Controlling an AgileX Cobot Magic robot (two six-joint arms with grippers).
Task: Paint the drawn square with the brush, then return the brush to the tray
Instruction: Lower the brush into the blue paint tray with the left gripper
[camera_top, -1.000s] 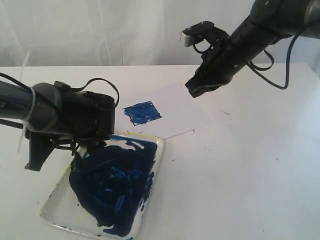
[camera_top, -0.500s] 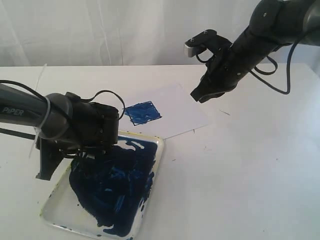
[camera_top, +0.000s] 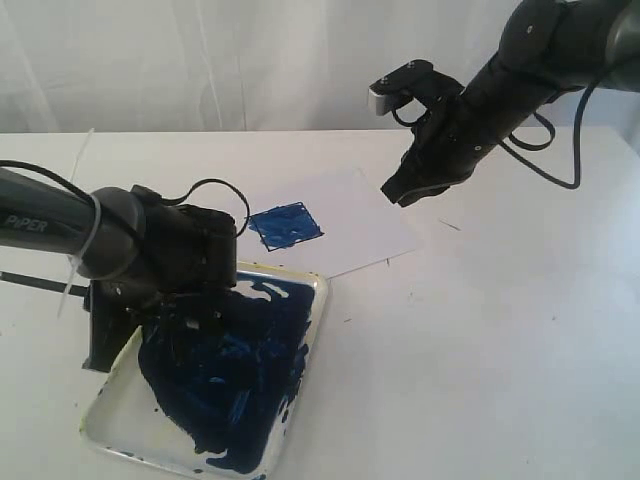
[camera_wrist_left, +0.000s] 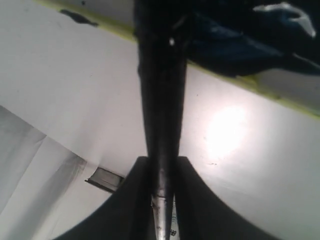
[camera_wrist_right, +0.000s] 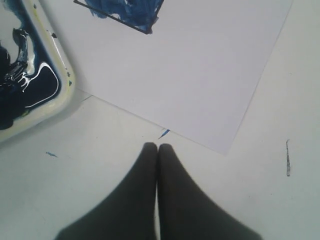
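The left hand (camera_wrist_left: 161, 165) pinches the brush (camera_wrist_left: 160, 100) between its two dark fingers; the thin black handle runs straight out from the grip towards the tray (camera_wrist_left: 260, 87), where its far end merges with the dark paint and the tip cannot be told apart. In the exterior view this hand (camera_top: 170, 300) hangs low over the tray's left part, just above the paint; the tray (camera_top: 105, 415) is shallow, rectangular and round-cornered, with a glossy pale floor, a yellowish rim and a thick, ridged smear of dark blue over most of it.

The drawn square (camera_top: 285, 225) lies on a flat white paper sheet (camera_top: 360, 215) just beyond the tray's far end; its thin black outline is filled with streaky blue strokes.

The right hand (camera_top: 400, 190) hovers above the sheet's right edge, well apart from the tray; in its wrist view the two matte black fingers (camera_wrist_right: 145, 165) are pressed together with nothing between them, pointing at the sheet's near edge. The table (camera_top: 480, 350) is smooth and white, with a few small dark flecks.
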